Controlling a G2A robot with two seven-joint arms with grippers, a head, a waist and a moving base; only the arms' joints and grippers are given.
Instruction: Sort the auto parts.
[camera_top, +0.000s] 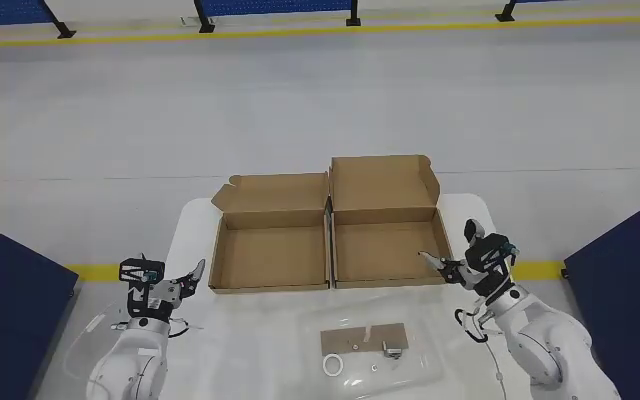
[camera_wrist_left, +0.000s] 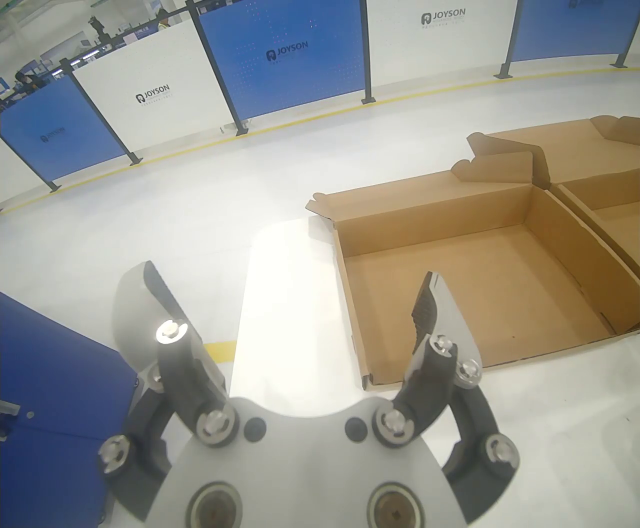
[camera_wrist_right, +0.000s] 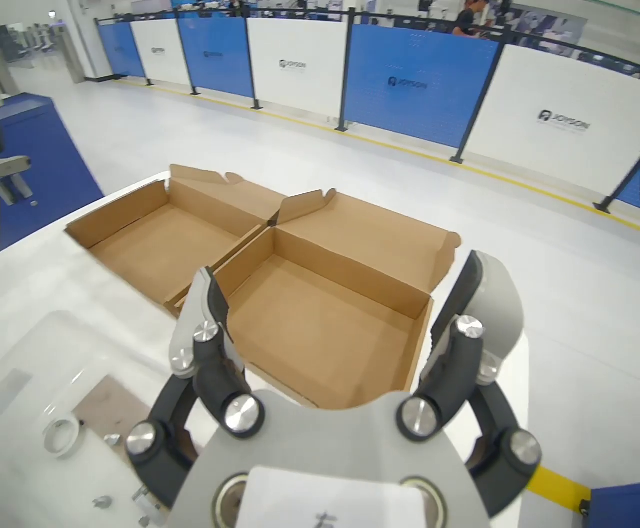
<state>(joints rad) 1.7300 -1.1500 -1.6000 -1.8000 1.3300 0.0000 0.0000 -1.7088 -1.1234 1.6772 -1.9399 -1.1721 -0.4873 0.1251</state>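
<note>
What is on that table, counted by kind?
Cardboard boxes: 2, both open and empty
Clear tray: 1
White ring: 1, in the tray
Small metal parts: 3, as far as I can tell, in the tray
Total: 7
</note>
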